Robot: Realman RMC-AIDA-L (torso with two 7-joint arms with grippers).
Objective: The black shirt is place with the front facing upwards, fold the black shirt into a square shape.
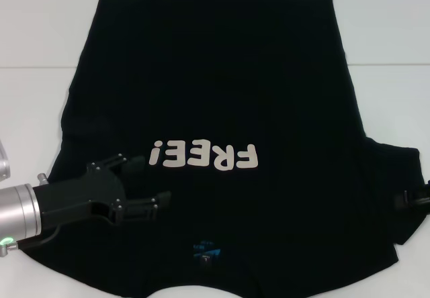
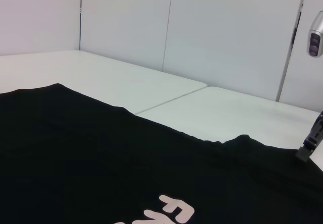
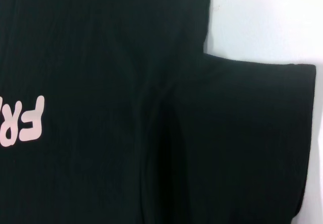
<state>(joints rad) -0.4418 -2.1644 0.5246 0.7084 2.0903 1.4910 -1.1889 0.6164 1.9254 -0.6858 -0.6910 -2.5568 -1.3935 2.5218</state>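
The black shirt (image 1: 215, 96) lies spread flat on the white table, front up, with its cream "FREE!" lettering (image 1: 203, 156) reading upside down from my head and a small blue neck label (image 1: 205, 251) near the front edge. My left gripper (image 1: 152, 178) is open over the shirt's shoulder area on the left, its fingers spread above the fabric. At the far right, my right gripper (image 1: 413, 197) shows only in part, at the outer edge of the spread sleeve (image 3: 252, 133). The left wrist view shows the shirt (image 2: 75, 148) and one finger of the right gripper (image 2: 309, 148).
The white table (image 1: 40, 29) extends beyond the shirt at the back and on both sides, with a seam (image 1: 33, 67) across it. White wall panels (image 2: 227, 32) stand behind the table. The shirt's collar end reaches the table's front edge.
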